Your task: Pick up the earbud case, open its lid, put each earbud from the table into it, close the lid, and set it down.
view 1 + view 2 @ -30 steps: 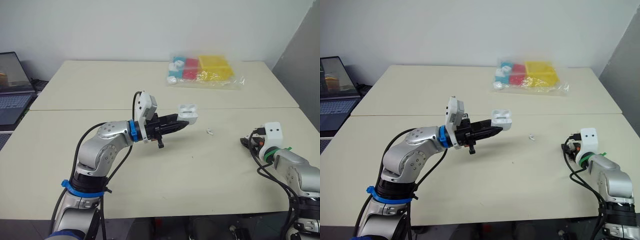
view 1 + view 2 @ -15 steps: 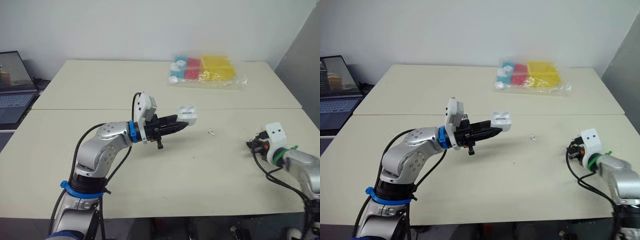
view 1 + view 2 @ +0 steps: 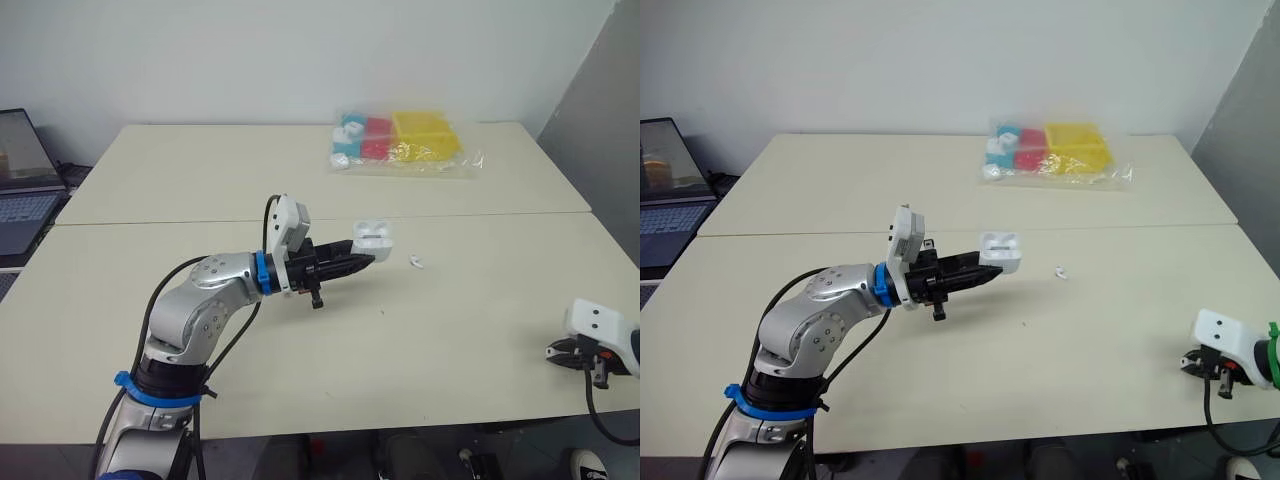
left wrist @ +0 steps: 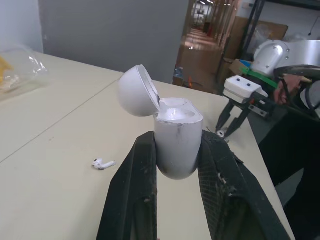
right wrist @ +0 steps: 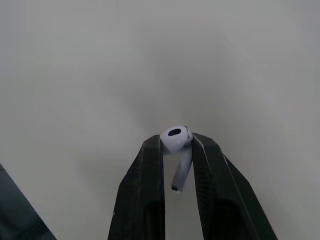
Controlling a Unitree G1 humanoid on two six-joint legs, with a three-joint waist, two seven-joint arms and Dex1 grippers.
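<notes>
1. Earbud case (image 4: 175, 135) sits upright, clamped in the left gripper (image 4: 176, 150), held above the surface (image 3: 450, 320) with its lid (image 4: 136, 91) hinged open.
2. The right gripper (image 5: 176, 150) is closed on one earbud (image 5: 175, 136), stem pointing down between the fingers.
3. Over the last second the right arm has drawn back to the near right edge of the surface, so it is now well apart from the case, while the left arm has barely moved.
4. A second earbud (image 3: 417, 263) lies on the surface just beside the held case.
5. Judgement: the first earbud is picked but not yet seated. The retreat widens the gap, so the right arm must travel back to the open case before insertion.
</notes>
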